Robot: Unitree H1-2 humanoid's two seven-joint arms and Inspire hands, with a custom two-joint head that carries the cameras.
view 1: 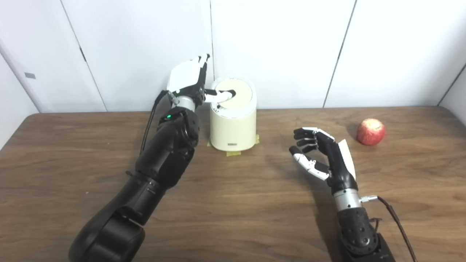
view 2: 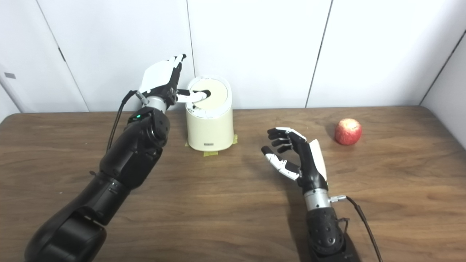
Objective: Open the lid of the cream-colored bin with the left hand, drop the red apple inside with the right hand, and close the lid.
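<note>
Left robot hand, fingers spread, lays its thumb on the cream bin's lid; right robot hand hovers loosely open. Apple sits on the tabletop, far right. Both views match.

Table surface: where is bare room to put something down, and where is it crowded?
Bare wood lies between the bin and the right hand, and along the table's near edge between both arms. It is crowded where the left hand touches the lid. The apple takes the far right.
</note>
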